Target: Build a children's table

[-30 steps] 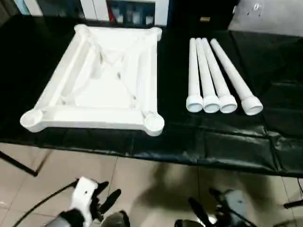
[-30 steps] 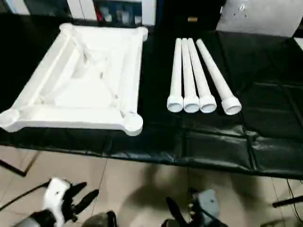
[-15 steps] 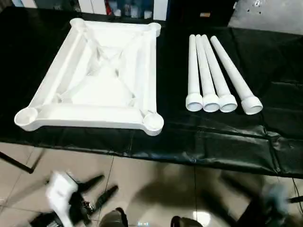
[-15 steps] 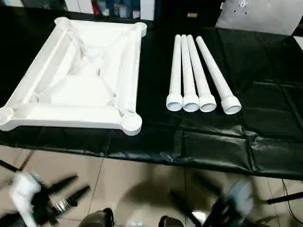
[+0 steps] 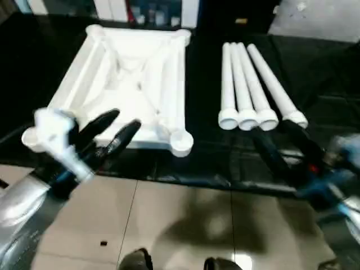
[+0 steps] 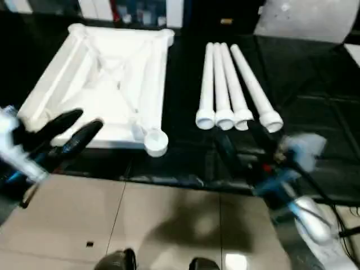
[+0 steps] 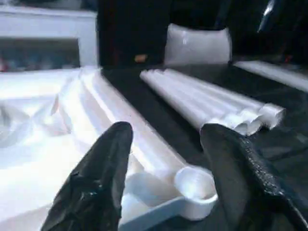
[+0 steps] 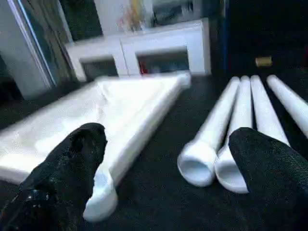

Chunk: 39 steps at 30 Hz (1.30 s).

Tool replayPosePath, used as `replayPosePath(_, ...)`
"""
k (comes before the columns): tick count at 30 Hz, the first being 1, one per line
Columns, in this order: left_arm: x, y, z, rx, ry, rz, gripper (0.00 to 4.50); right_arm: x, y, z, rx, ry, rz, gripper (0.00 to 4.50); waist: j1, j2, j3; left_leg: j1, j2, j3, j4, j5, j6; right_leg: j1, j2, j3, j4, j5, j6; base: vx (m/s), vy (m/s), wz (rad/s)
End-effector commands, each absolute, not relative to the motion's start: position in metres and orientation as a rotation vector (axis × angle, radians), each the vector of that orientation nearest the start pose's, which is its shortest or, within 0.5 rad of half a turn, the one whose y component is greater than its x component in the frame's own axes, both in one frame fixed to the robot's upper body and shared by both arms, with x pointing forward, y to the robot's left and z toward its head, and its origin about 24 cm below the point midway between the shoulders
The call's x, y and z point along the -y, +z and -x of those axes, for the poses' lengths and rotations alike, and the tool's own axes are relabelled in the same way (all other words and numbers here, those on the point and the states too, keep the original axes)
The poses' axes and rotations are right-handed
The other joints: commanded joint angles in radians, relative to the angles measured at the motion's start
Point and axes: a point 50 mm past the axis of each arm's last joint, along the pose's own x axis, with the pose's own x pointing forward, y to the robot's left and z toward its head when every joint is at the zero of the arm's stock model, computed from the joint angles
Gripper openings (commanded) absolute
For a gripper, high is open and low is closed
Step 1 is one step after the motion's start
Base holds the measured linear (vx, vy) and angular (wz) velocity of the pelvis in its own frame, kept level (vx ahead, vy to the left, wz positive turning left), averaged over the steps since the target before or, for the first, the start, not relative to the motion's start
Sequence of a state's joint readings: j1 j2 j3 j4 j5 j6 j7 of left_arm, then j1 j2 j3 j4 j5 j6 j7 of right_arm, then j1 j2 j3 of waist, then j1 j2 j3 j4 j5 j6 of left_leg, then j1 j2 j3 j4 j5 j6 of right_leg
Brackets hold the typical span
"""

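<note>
Both grippers have risen from the bottom edge toward the table since 1 second ago, while the tabletop (image 5: 126,84) and the 4 legs (image 5: 250,90) lie where they were. Ribbed side up, the tabletop fills the upper left of the head view, its near right corner socket (image 5: 181,142) at the table's front edge. The left gripper (image 5: 112,132) hovers at centre left over the tabletop's near rim, fingers spread apart and holding nothing. The legs lie side by side in the upper right, long axes running away from the robot, flared ends nearest it. The right gripper (image 5: 284,143) hangs just short of those ends, fingers parted wide and empty. A black cloth (image 5: 208,79) covers the table; pale floor tiles (image 5: 185,219) lie below, and a white cabinet (image 8: 144,50) stands behind.
</note>
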State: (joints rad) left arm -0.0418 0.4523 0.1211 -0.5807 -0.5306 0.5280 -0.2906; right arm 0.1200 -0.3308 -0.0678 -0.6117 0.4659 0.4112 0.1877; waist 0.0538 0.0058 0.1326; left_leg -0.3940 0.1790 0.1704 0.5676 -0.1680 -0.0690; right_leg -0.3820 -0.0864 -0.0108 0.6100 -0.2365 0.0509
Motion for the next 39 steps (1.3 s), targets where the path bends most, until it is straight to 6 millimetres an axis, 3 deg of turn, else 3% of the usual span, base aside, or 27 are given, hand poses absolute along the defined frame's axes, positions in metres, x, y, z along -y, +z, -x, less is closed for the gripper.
replayPosePath(1, -0.181, 0.144, -0.243, 0.029, -0.396, -0.071, 2.67, 0.172, 0.117, -0.225, 0.03, 0.241, 0.12, 4.5, 0.005, 0.013, -0.075, 0.023, 0.015, -0.012, -0.053, -0.066, -0.062, 0.036, -0.015, 0.015, -0.053, 0.165, -0.102, 0.0, 0.0, 0.0)
replayPosePath(2, -0.182, 0.139, -0.246, 0.004, -0.355, -0.076, 2.67, 0.17, 0.113, -0.229, 0.013, 0.192, 0.184, 4.5, 0.005, 0.013, -0.078, 0.023, 0.015, -0.01, -0.052, -0.072, -0.073, 0.039, -0.016, 0.016, -0.054, 0.139, -0.106, -0.053, -0.006, 0.01)
replayPosePath(4, -0.183, 0.133, -0.25, -0.009, -0.305, -0.056, 2.67, 0.163, 0.103, -0.23, -0.041, 0.212, 0.14, 4.5, 0.006, 0.007, -0.083, 0.025, 0.014, -0.009, -0.05, -0.085, -0.071, 0.041, -0.015, 0.018, -0.053, 0.123, -0.107, 0.0, 0.0, 0.0)
replayPosePath(5, -0.183, 0.132, -0.251, -0.011, -0.291, -0.04, 2.67, 0.159, 0.1, -0.229, -0.069, 0.239, 0.09, 4.5, 0.007, 0.01, -0.083, 0.024, 0.015, -0.009, -0.05, -0.094, -0.064, 0.04, -0.016, 0.02, -0.051, 0.123, -0.109, 0.0, 0.0, 0.0)
replayPosePath(7, -0.183, 0.114, -0.254, -0.072, -0.216, -0.099, 2.67, 0.155, 0.087, -0.231, -0.147, 0.276, -0.055, 4.5, 0.01, 0.0, -0.098, 0.021, 0.019, -0.011, -0.045, -0.093, -0.017, 0.042, -0.018, 0.02, -0.045, 0.134, -0.116, 0.0, 0.0, 0.0)
replayPosePath(8, -0.182, 0.113, -0.255, -0.075, -0.212, -0.105, 2.67, 0.155, 0.086, -0.231, -0.151, 0.275, -0.064, 4.5, 0.011, 0.004, -0.097, 0.02, 0.02, -0.012, -0.046, -0.09, -0.014, 0.04, -0.02, 0.019, -0.045, 0.134, -0.117, 0.0, 0.0, 0.0)
replayPosePath(9, -0.179, 0.109, -0.256, -0.076, -0.217, -0.155, 2.67, 0.157, 0.084, -0.234, -0.139, 0.278, -0.067, 4.5, 0.012, 0.0, -0.106, 0.022, 0.022, -0.012, -0.044, -0.091, -0.014, 0.042, -0.019, 0.018, -0.046, 0.128, -0.122, 0.0, 0.0, 0.0)
replayPosePath(10, -0.176, 0.107, -0.257, -0.075, -0.219, -0.163, 2.67, 0.158, 0.083, -0.237, -0.13, 0.276, -0.068, 4.5, 0.016, 0.005, -0.115, 0.022, 0.026, -0.013, -0.041, -0.085, -0.013, 0.042, -0.021, 0.016, -0.043, 0.133, -0.128, 0.0, 0.0, 0.0)
replayPosePath(12, -0.172, 0.104, -0.26, -0.088, -0.224, -0.149, 2.67, 0.161, 0.081, -0.242, -0.118, 0.248, -0.055, 4.5, 0.015, 0.006, -0.113, 0.021, 0.027, -0.012, -0.045, -0.114, -0.025, 0.037, -0.021, 0.015, -0.044, 0.103, -0.147, 0.0, 0.0, 0.0)
replayPosePath(13, -0.17, 0.105, -0.261, -0.084, -0.225, -0.165, 2.67, 0.161, 0.081, -0.244, -0.114, 0.233, -0.051, 4.5, 0.016, 0.008, -0.117, 0.023, 0.028, -0.012, -0.043, -0.125, -0.032, 0.035, -0.02, 0.015, -0.044, 0.095, -0.153, 0.0, 0.0, 0.0)
replayPosePath(14, -0.166, 0.107, -0.264, -0.076, -0.239, -0.174, 2.67, 0.163, 0.083, -0.248, -0.1, 0.203, -0.047, 4.5, 0.017, 0.018, -0.127, 0.024, 0.027, -0.014, -0.039, -0.123, -0.035, 0.037, -0.02, 0.014, -0.04, 0.098, -0.156, 0.0, 0.0, 0.0)
replayPosePath(15, -0.164, 0.108, -0.265, -0.073, -0.248, -0.168, 2.67, 0.164, 0.085, -0.25, -0.093, 0.189, -0.047, 4.5, 0.015, 0.011, -0.123, 0.021, 0.026, -0.013, -0.041, -0.141, -0.04, 0.034, -0.019, 0.014, -0.043, 0.08, -0.156, 0.0, 0.0, 0.0)
replayPosePath(16, -0.162, 0.109, -0.266, -0.069, -0.265, -0.149, 2.67, 0.161, 0.088, -0.252, -0.074, 0.197, -0.055, 4.5, 0.016, 0.02, -0.122, 0.022, 0.026, -0.013, -0.042, -0.161, -0.046, 0.032, -0.02, 0.015, -0.043, 0.057, -0.154, 0.0, 0.0, 0.0)
replayPosePath(17, -0.162, 0.109, -0.266, -0.069, -0.265, -0.149, 2.67, 0.161, 0.088, -0.252, -0.073, 0.195, -0.052, 4.5, 0.015, 0.015, -0.121, 0.024, 0.026, -0.011, -0.044, -0.189, -0.049, 0.03, -0.02, 0.015, -0.048, 0.025, -0.152, 0.0, 0.0, 0.0)
replayPosePath(18, -0.164, 0.104, -0.268, -0.078, -0.257, -0.138, 2.67, 0.159, 0.088, -0.254, -0.067, 0.157, -0.001, 4.5, 0.013, 0.015, -0.122, 0.024, 0.025, -0.012, -0.045, -0.243, -0.062, 0.028, -0.021, 0.016, -0.053, -0.064, -0.144, -0.051, 0.005, 0.0)
replayPosePath(19, -0.166, 0.1, -0.267, -0.098, -0.252, -0.123, 2.67, 0.158, 0.088, -0.253, -0.065, 0.148, -0.025, 4.5, 0.012, 0.021, -0.126, 0.026, 0.024, -0.011, -0.044, -0.251, -0.067, 0.025, -0.023, 0.018, -0.057, -0.09, -0.133, 0.0, 0.0, 0.0)
replayPosePath(22, -0.171, 0.094, -0.26, -0.116, -0.235, -0.055, 2.86, 0.155, 0.084, -0.249, -0.129, 0.177, -0.098, 4.5, 0.007, 0.018, -0.128, 0.021, 0.023, -0.013, -0.048, -0.304, -0.059, 0.022, -0.023, 0.019, -0.064, -0.185, -0.105, 0.0, 0.0, 0.0)
replayPosePath(23, -0.172, 0.093, -0.258, -0.115, -0.236, -0.004, 2.86, 0.153, 0.082, -0.247, -0.13, 0.202, -0.098, 4.5, 0.008, 0.022, -0.129, 0.022, 0.023, -0.013, -0.048, -0.314, -0.061, 0.02, -0.023, 0.019, -0.065, -0.201, -0.104, 0.0, 0.0, 0.0)
replayPosePath(24, -0.172, 0.094, -0.256, -0.113, -0.239, -0.003, 2.86, 0.149, 0.08, -0.244, -0.12, 0.243, -0.102, 4.5, 0.008, 0.016, -0.13, 0.022, 0.026, -0.012, -0.048, -0.326, -0.06, 0.017, -0.024, 0.02, -0.071, -0.217, -0.108, 0.0, 0.0, 0.0)
replayPosePath(32, -0.168, 0.09, -0.252, -0.125, -0.278, -0.05, 2.86, 0.142, 0.079, -0.244, -0.109, 0.302, -0.099, 4.5, 0.009, 0.015, -0.129, 0.019, 0.026, -0.015, -0.052, -0.34, -0.053, 0.008, -0.022, 0.019, -0.075, -0.258, -0.087, 0.0, 0.0, 0.0)
replayPosePath(39, -0.164, 0.093, -0.255, -0.112, -0.313, -0.026, 2.86, 0.149, 0.081, -0.25, -0.113, 0.247, -0.116, 4.5, 0.012, 0.013, -0.138, 0.018, 0.027, -0.014, -0.05, -0.296, -0.053, 0.012, -0.02, 0.018, -0.064, -0.151, -0.101, 0.0, 0.0, 0.0)
